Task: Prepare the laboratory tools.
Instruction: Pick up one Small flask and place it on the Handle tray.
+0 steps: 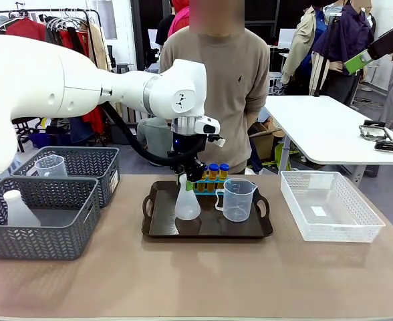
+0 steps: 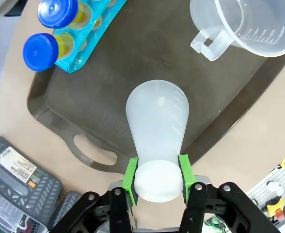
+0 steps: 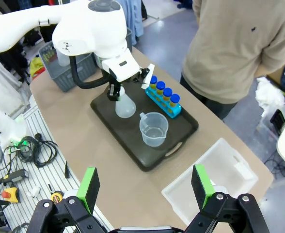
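My left gripper (image 1: 183, 178) (image 2: 157, 180) is shut on the neck of the translucent white conical flask (image 1: 187, 206) (image 2: 157, 121), which stands upright at the left of the dark brown tray (image 1: 207, 232). Its green pads (image 2: 131, 174) press both sides of the neck. To the flask's right is the clear measuring beaker (image 1: 237, 199) (image 2: 244, 24) (image 3: 153, 128). Behind them, blue-capped yellow-orange test tubes (image 1: 214, 172) (image 2: 40, 51) (image 3: 164, 94) sit in the small blue rack (image 1: 210, 189) (image 2: 87, 51). My right gripper (image 3: 146, 187) hangs open high above the table, holding nothing.
Two grey mesh baskets (image 1: 43, 231) at the left hold another beaker (image 1: 49, 165) and another flask (image 1: 17, 208). A white mesh basket (image 1: 327, 204) (image 3: 215, 179) stands to the right of the tray. A person (image 1: 216, 73) stands at the far edge behind the tray.
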Available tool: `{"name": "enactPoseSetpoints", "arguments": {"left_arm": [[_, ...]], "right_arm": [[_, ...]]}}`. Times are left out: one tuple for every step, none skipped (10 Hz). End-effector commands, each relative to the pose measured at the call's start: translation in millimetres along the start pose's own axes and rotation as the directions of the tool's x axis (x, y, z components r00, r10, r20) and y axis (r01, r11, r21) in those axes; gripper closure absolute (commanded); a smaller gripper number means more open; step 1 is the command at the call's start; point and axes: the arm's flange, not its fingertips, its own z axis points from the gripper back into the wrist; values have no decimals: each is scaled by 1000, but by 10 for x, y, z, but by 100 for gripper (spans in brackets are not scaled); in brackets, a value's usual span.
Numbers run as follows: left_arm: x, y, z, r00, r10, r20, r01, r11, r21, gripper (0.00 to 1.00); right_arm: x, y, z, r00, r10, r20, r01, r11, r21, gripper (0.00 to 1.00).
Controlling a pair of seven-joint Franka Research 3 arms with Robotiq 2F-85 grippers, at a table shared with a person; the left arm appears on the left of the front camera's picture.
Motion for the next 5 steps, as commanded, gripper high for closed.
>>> {"name": "enactPoseSetpoints", "arguments": {"left_arm": [[-78, 12, -47, 1000, 2, 12, -2, 1000, 9, 100], [-60, 14, -61, 1000, -2, 6, 2, 1000, 11, 100], [-34, 22, -77, 1000, -1, 4, 1, 1000, 17, 100], [-30, 37, -86, 1000, 0, -1, 0, 1000, 18, 100], [-26, 44, -89, 1000, -4, -4, 4, 1000, 21, 81]], "right_arm": [[-1, 6, 1, 1000, 5, 13, -5, 1000, 15, 0], [-1, 6, 1, 1000, 5, 13, -5, 1000, 15, 0], [-1, 6, 1, 1000, 5, 13, -5, 1000, 15, 0], [-1, 6, 1, 1000, 5, 13, -5, 1000, 15, 0], [-1, 6, 1, 1000, 5, 13, -5, 1000, 15, 0]]}}
